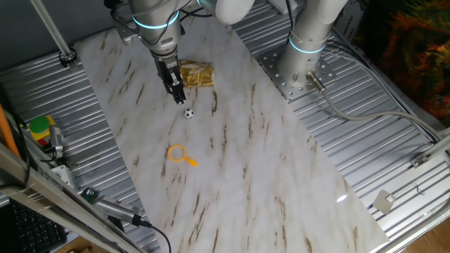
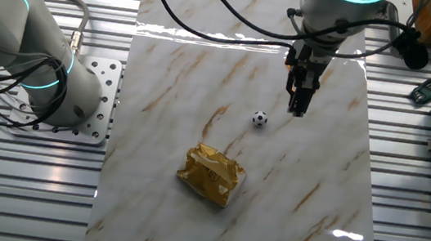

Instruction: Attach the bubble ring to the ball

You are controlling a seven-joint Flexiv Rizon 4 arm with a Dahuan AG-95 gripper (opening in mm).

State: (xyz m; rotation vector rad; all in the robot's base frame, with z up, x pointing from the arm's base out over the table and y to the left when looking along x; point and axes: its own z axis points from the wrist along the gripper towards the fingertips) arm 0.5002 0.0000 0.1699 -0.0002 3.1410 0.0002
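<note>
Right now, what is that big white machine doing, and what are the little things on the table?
That is a robot arm. At its end is a gripper with two thin fingers, like a small pinching hand. It holds nothing; I cannot tell whether its fingers are open or shut. Both pictures show the same marble-patterned table, taken by two cameras on different sides. On the table lies a tiny black-and-white ball, close to the gripper. A crinkly golden packet lies nearby. One picture also shows a small orange ring with a handle, lying farther from the gripper. In the other picture the ring is out of sight.
</note>
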